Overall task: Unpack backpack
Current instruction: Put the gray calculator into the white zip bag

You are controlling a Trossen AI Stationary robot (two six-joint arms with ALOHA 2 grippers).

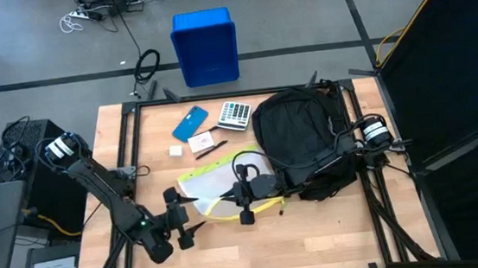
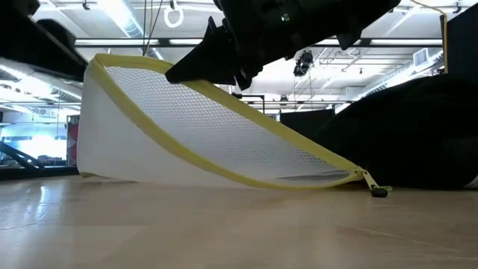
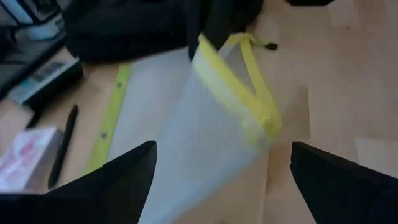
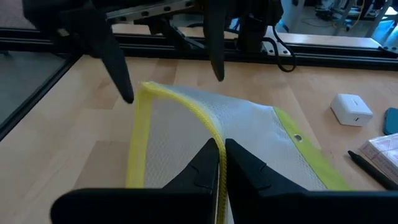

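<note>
Pinching the yellow-edged mesh pouch [image 4: 205, 130], my right end effector [image 4: 222, 163] lifts it; left end effector [image 3: 217, 180] hovers wide beside.

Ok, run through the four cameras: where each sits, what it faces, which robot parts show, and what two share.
High: above the table, looking down; both arms, backpack, mesh pouch.
Low: at tabletop height, level across; pouch lifted at one edge by the right gripper.
Left wrist: past the open left gripper at the pouch.
Right wrist: right gripper shut on the pouch's yellow edge, left gripper beyond.
Shared: all four show the pouch.
</note>
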